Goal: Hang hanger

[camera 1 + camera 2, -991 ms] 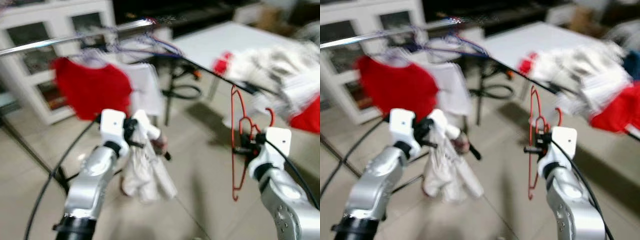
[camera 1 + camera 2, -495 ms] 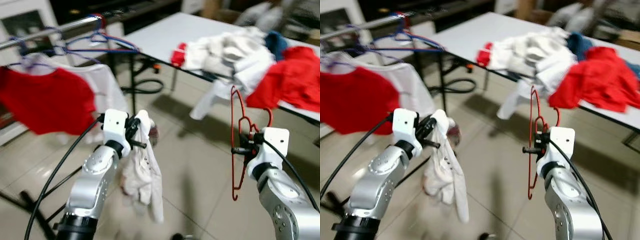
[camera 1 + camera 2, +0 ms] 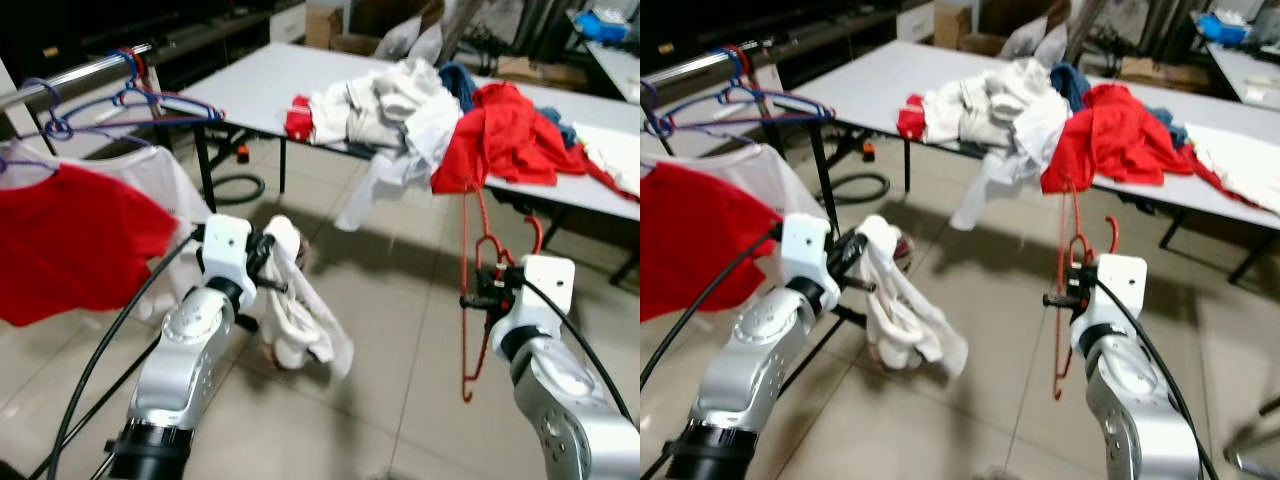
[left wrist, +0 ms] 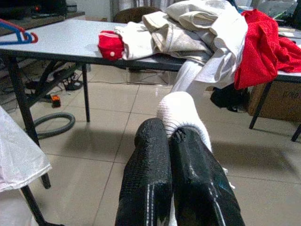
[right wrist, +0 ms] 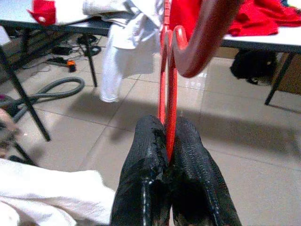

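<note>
Head stereo pair: looks forward and down, sharing the grey table of clothes.
Wrist views: close along each gripper's fingers, probably toward that table.

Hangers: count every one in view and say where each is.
At least 3: a red hanger in the right gripper, a blue hanger and a purple hanger on the rail. The hanging clothes may hide more.

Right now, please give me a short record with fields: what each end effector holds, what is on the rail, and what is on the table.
left end effector: shut on white cloth garment
right end effector: shut on red wire hanger
metal clothes rail: blue and purple hangers, red shirt
grey table: pile of white and red clothes
</note>
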{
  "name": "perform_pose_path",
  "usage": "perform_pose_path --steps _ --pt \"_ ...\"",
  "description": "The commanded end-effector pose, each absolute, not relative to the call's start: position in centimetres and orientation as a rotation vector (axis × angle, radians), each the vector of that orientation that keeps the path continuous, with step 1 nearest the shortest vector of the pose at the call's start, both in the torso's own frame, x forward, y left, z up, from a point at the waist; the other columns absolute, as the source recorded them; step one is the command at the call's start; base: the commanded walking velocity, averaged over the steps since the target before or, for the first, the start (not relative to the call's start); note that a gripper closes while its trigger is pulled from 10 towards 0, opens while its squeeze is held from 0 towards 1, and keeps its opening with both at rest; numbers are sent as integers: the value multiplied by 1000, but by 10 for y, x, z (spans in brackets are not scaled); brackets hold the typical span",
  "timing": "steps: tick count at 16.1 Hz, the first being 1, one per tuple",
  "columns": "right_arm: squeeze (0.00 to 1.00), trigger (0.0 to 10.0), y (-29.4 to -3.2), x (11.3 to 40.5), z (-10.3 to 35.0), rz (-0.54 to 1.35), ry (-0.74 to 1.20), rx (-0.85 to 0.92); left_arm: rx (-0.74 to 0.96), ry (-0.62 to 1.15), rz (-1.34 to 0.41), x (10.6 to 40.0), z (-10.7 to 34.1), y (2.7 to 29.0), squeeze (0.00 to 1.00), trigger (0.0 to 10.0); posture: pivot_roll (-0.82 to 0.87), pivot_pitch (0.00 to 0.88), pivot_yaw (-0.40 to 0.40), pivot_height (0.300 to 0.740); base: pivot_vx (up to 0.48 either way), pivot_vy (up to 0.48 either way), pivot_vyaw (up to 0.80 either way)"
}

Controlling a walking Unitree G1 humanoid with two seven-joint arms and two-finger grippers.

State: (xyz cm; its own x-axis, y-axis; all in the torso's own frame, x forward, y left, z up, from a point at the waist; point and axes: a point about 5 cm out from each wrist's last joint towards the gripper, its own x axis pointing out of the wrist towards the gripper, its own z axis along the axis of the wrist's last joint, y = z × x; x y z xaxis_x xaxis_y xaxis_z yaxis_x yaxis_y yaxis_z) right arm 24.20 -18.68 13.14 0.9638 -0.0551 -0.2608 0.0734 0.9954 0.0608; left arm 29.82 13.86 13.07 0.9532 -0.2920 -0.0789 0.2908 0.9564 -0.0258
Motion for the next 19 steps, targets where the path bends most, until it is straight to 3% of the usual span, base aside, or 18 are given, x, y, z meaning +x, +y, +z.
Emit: perform_pose_path --steps 1,5,8,16,19 --pt "0 10000 -190 243 136 -83 247 64 -19 52 -307 301 139 135 0 10000 10 0 12 740 0 0 -800" --pt "0 10000 -188 249 143 -34 213 52 -32 20 -309 304 143 135 0 10000 11 0 8 740 74 0 -600" --pt "0 10000 -186 255 156 45 156 -48 -50 5 -309 309 149 134 0 10000 9 0 8 740 363 0 0" --pt "0 10000 -186 257 166 140 100 -73 -68 -33 -315 317 159 133 0 10000 5 0 6 740 435 0 0" --pt "0 10000 -187 258 169 143 86 -77 -69 -45 -323 320 162 131 0 10000 3 0 4 740 480 0 -800"
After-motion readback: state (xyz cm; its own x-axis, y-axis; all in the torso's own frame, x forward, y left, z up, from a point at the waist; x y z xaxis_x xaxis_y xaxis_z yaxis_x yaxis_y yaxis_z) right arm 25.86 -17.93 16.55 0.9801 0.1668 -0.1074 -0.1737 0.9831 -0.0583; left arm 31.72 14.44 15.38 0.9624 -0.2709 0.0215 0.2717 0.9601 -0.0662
